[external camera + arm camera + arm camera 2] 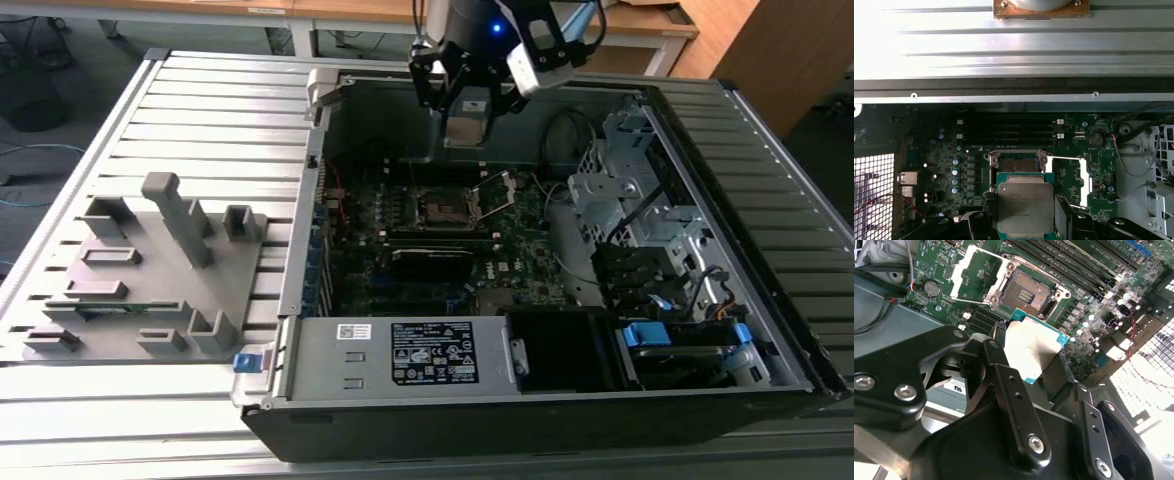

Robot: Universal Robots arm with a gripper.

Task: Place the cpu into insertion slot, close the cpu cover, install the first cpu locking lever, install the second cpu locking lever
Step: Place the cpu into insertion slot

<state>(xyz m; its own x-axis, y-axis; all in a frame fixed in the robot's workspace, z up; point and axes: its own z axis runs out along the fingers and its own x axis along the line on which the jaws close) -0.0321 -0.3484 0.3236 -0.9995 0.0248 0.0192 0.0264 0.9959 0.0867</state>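
Ribbed metal tabletop (200,110) runs under the whole setup, with wooden desks behind it. On the exterior view's left sits a grey fixture (147,270) with upright posts and pockets, well apart from the work. Beside it, toward the middle, lies an open computer case (304,300) with a green motherboard (400,290) on its floor. A power supply box (427,355) with a black label fills the case's near edge. Near the middle of the board, the insertion slot (445,207) has its dark centre uncovered inside its silver rim. In the exterior view, the cpu cover (499,190) is swung open just to the slot's right, and the board shows through its square cut-out. Above the slot hangs the gripper (463,135). In both wrist views its black fingers (999,365) are clamped on opposite edges of the cpu (1031,350), whose grey metal top faces the cameras. The chip is clear of the slot and touches neither the slot nor the cover. Farther to the exterior view's right stands a silver drive cage (641,190), with blue tabs (645,335) near the front corner.
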